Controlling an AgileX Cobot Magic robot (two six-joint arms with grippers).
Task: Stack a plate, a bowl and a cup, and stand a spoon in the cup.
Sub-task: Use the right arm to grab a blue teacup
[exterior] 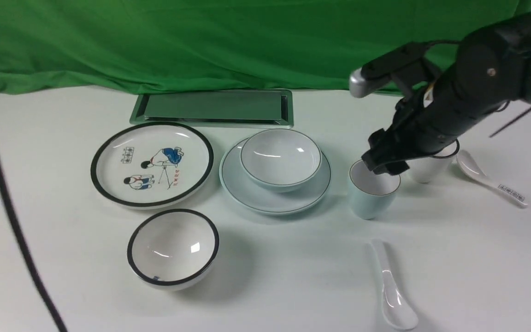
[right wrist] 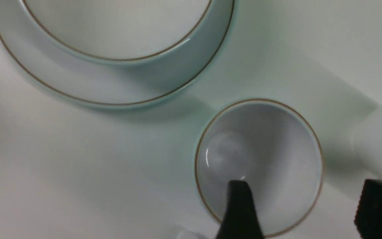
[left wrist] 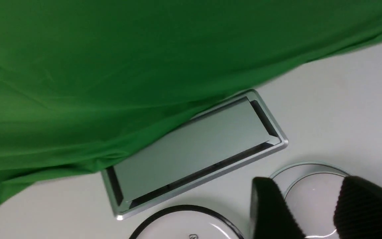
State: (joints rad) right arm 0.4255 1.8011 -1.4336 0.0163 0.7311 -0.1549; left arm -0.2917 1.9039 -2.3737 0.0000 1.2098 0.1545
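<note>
While the plate (exterior: 247, 193) carries the empty bowl (exterior: 280, 159) at the middle of the table (exterior: 293, 276), the cup (exterior: 371, 200) stands just to its right, also empty. The right gripper (exterior: 383, 167) spreads wide across the cup's rim, both fingers still above it. The spoon (exterior: 392, 286) lies flat nearer the front. The left gripper (left wrist: 308, 186) hangs parted, holding nothing.

nothing is clear enough to read. the black-rimmed plate (exterior: 191, 159) carries a small block of dark characters and some red marks by its cartoon figures, too small to make out. the far-right spoon (exterior: 486, 180) has a blurred printed label on its handle.
</note>
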